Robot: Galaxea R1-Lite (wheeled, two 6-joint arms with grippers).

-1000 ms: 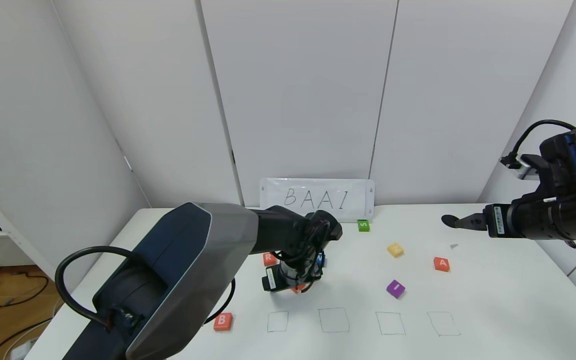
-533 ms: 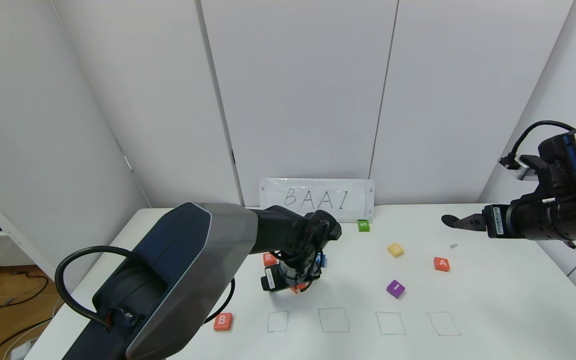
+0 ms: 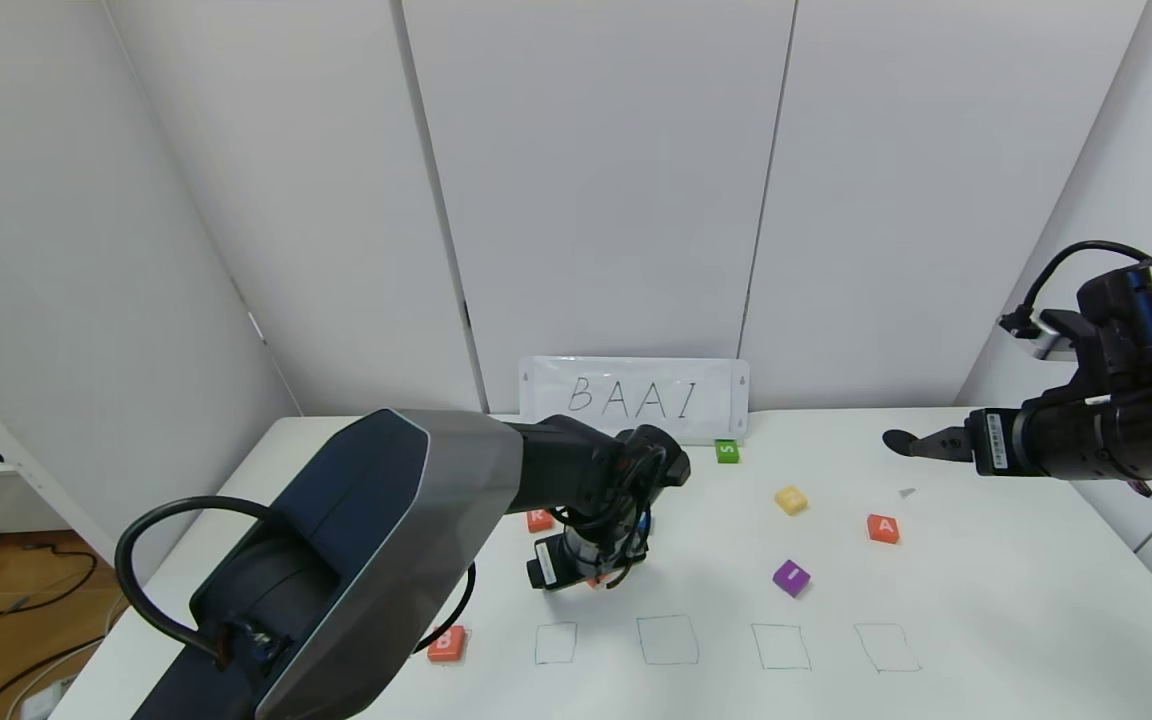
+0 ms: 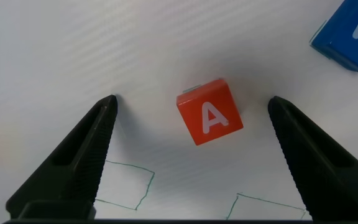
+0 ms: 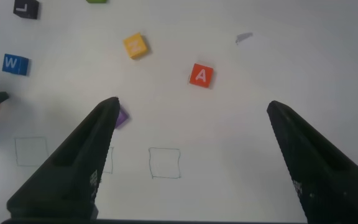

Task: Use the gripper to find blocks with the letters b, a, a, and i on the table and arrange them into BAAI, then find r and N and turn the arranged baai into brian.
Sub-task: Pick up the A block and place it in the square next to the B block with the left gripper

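Note:
My left gripper hangs open over the table, its fingers standing on either side of an orange-red A block without touching it. In the head view the left wrist hides most of that block. The second A block and the purple I block lie to the right. The B block sits near the front left, partly behind my left arm. The R block lies beside the wrist. I cannot read an N on any cube. My right gripper hovers open, high at the right.
Several pen-drawn squares line the front of the table. A yellow cube, a green S cube and a blue W cube lie around. A BAAI sign leans on the back wall.
My left arm has barely moved over the A block; its cable hides part of the B block. The right arm has not moved.

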